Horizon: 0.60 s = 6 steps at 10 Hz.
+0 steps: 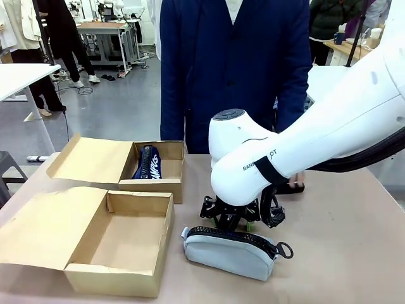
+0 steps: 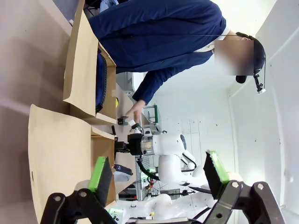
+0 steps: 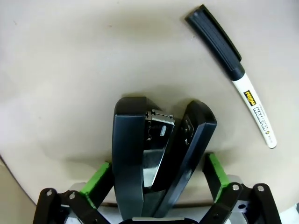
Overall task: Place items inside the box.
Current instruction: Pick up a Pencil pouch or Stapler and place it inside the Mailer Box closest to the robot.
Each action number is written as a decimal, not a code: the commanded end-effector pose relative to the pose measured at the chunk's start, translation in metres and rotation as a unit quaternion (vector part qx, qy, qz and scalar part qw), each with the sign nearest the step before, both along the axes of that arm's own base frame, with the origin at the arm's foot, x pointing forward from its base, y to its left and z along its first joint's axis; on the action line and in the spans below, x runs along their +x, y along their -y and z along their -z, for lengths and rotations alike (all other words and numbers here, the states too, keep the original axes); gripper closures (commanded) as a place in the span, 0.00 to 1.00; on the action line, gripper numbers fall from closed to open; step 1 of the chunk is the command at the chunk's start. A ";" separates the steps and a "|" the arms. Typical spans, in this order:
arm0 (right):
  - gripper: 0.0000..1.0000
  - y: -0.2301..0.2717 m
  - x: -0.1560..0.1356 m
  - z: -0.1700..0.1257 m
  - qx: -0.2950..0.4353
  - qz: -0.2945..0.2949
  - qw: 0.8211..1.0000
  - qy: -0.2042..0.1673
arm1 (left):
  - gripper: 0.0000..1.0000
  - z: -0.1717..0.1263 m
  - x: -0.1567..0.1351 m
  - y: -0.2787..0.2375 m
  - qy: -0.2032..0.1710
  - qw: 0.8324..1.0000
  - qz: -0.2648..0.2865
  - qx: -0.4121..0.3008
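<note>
My right gripper point(image 3: 156, 171) had a jaw each side of the stapler point(image 3: 140, 149), just behind the case point(image 1: 231, 252), but I could not tell if it squeezed; my left gripper point(image 2: 158, 165) was wide open, empty.

— How much room do we have around our right gripper point(image 3: 157, 172)?
— Little between the fingers: the stapler point(image 3: 140, 154) fills that gap. Ahead of the fingertips the table point(image 3: 60, 56) is bare. A marker point(image 3: 233, 70) lies off to one side, apart from the stapler.
— And around it?
— The case point(image 1: 231, 253) lies just on our side of it. To its left the near box point(image 1: 114, 277) stands open, floor bare, with its side wall in between. The far box point(image 1: 155, 188) beyond holds a pouch point(image 1: 148, 163). A person's hand point(image 2: 135, 109) is near, on the gripper's far side.
— Our left gripper point(image 2: 158, 172)?
— Fingers wide apart, nothing between them.
</note>
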State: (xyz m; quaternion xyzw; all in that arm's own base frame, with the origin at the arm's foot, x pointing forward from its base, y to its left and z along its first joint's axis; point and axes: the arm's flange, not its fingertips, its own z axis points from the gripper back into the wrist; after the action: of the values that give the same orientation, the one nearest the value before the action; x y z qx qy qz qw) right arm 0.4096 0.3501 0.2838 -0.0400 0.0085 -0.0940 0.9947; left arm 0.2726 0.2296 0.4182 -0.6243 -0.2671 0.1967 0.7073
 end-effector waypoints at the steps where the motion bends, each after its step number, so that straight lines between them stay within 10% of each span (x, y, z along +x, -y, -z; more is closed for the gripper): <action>1: 0.60 0.000 0.005 0.007 0.017 -0.011 1.000 -0.015 | 0.00 -0.001 -0.002 0.001 0.013 1.000 0.003 0.002; 2: 1.00 0.000 0.005 0.006 0.016 -0.014 1.000 -0.019 | 0.00 -0.001 -0.002 0.001 0.013 1.000 0.003 0.002; 4: 1.00 0.000 0.004 0.005 0.016 -0.016 1.000 -0.020 | 0.00 -0.001 -0.002 0.001 0.013 1.000 0.003 0.002; 5: 0.85 0.000 0.005 0.006 0.015 -0.014 1.000 -0.019 | 0.00 -0.001 -0.002 0.001 0.013 1.000 0.003 0.002; 6: 0.94 0.000 0.005 0.006 0.015 -0.013 1.000 -0.019 | 0.00 -0.001 -0.002 0.001 0.013 1.000 0.003 0.002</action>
State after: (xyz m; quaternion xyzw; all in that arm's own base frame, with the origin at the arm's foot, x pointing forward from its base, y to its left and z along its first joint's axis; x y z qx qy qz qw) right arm 0.4127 0.3473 0.2847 -0.0344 0.0189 -0.0840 0.9957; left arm 0.2726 0.2296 0.4182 -0.6243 -0.2671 0.1967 0.7073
